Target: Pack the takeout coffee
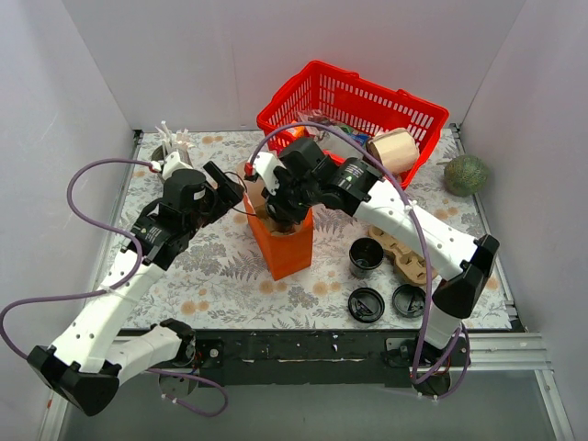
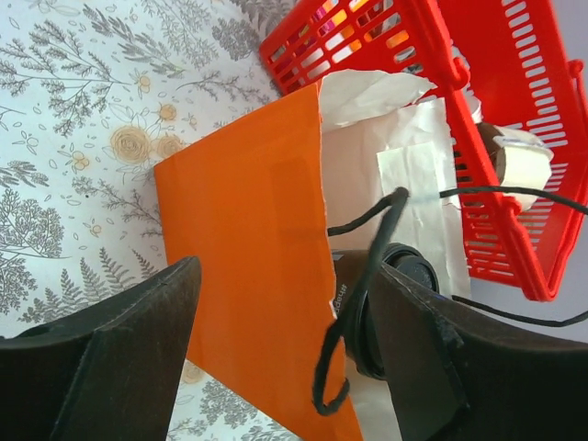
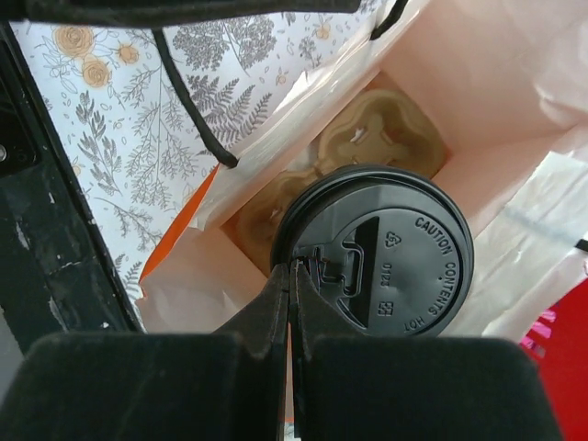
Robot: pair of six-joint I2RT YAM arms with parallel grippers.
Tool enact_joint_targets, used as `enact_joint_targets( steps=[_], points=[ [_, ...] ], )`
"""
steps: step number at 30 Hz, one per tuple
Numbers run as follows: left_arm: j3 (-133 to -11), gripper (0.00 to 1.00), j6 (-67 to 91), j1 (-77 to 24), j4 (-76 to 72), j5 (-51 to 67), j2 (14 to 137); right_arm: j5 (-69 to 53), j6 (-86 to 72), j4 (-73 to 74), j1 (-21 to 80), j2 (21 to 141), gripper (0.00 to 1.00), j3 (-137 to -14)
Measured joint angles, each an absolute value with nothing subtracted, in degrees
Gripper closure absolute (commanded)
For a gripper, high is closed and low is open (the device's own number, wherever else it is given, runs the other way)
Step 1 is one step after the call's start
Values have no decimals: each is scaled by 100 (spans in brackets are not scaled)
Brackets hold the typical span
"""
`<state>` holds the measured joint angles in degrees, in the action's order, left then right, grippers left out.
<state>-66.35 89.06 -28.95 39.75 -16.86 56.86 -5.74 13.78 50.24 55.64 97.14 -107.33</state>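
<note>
The takeout coffee, a dark cup under a round black lid (image 3: 395,257), hangs inside the open top of an upright orange paper bag (image 1: 292,248). My right gripper (image 3: 292,268) is shut on the near rim of the lid. A brown cardboard cup carrier (image 3: 377,138) lies at the bottom of the bag under the cup. My left gripper (image 2: 287,276) is open and is left of the bag, outside it by the handle cord. In the top view only the right gripper is over the bag and hides the cup.
A black cup (image 1: 367,257) stands open right of the bag, with two loose black lids (image 1: 366,304) (image 1: 408,299) in front. A cardboard carrier (image 1: 404,253) lies beside them. A red basket (image 1: 354,101) stands behind the bag and a green melon (image 1: 466,174) at the far right.
</note>
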Motion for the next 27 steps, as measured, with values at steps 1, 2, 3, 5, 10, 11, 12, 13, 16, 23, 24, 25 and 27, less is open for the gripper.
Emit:
enact_joint_targets(
  steps=[1,2,3,5,10,11,12,13,16,23,24,25,27],
  points=[
    [-6606,32,8914,-2895,3957,-1675,5710,-576,1341,5085,5564,9754,99,-10753],
    [-6578,35,8917,-2895,3940,-1662,5730,-576,1313,5118,5564,9782,99,-10763],
    [-6556,37,8923,-2895,3900,-1653,5734,-578,1262,5166,5564,9817,99,-10785],
    [-6534,44,8938,-2895,3848,-1647,5734,-587,1190,5245,5564,9889,99,-10796],
    [-6523,51,8943,-2895,3778,-1651,5730,-650,1063,5330,5564,10101,99,-10790],
    [-6517,53,8949,-2895,3769,-1656,5725,-676,1052,5347,5564,10147,99,-10787],
    [-6512,54,8952,-2895,3765,-1660,5721,-698,1041,5354,5564,10186,99,-10772],
    [-6501,56,8956,-2895,3763,-1664,5714,-729,1037,5349,5564,10217,99,-10735],
    [-6469,59,8962,-2895,3754,-1671,5697,-803,1022,5389,5564,10272,99,-10593],
    [-6410,61,8986,-2895,3745,-1699,5690,-1009,902,5398,5583,10276,99,-10278],
    [-6410,61,8991,-2895,3745,-1704,5690,-1015,886,5402,5586,10276,99,-10230],
    [-6410,61,8995,-2895,3745,-1710,5690,-1026,862,5417,5592,10280,99,-10186],
    [-6407,62,9000,-2895,3745,-1712,5690,-1024,805,5452,5607,10287,99,-10136]
  ],
)
